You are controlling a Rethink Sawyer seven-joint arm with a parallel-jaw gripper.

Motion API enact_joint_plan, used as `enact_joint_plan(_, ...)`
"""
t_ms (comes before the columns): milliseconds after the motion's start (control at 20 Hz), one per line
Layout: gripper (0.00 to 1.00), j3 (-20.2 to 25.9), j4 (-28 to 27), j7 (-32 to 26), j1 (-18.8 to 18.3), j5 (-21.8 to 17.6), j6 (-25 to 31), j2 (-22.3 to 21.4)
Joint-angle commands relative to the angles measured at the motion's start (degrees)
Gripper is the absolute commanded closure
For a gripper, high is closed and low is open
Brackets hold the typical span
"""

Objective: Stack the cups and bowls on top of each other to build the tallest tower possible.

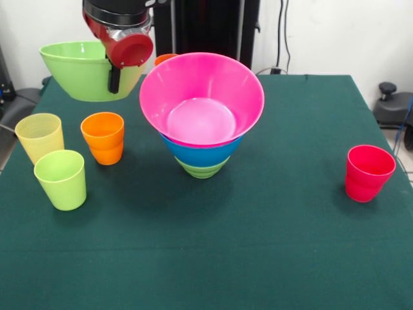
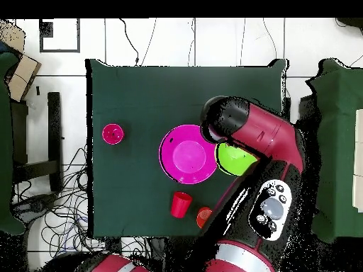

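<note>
At the middle of the green table (image 1: 284, 245) stands the tower (image 1: 202, 116): a small light green bowl (image 1: 201, 169) at the bottom, a blue bowl (image 1: 201, 154) in it, a large pink bowl (image 1: 202, 97) on top, each wider than the one below; overhead, only the pink bowl shows of it. Just beside it, lifted clear of the cloth, hangs the large light green bowl (image 1: 80, 71), its rim clamped by the gripper (image 1: 115, 76), one dark finger (image 1: 114, 79) lying down the outer wall; from above the arm (image 2: 259, 138) covers most of that bowl. Behind the pink rim peeks an orange cup (image 1: 164, 59). Near the green bowl sit an orange cup stack (image 1: 103, 137), a pale yellow cup (image 1: 40, 136) and a lime cup (image 1: 61, 179), which the arm hides overhead. Well apart on the other side stands a red cup stack (image 1: 368, 172).
</note>
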Motion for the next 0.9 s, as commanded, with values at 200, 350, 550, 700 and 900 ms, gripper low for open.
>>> enact_joint_plan(200,1.0,2.48,-3.15,13.35,1.88,1.75,6.24,2.44)
enact_joint_plan(350,1.0,2.16,-3.4,13.9,2.18,2.0,6.42,2.71)
enact_joint_plan(550,1.0,1.84,-3.64,14.43,2.48,2.25,6.52,2.95)
enact_joint_plan(700,1.0,1.57,-3.65,14.93,2.75,2.5,6.49,3.05)
enact_joint_plan(900,1.0,1.25,-3.96,15.6,3.03,2.65,6.74,3.29)
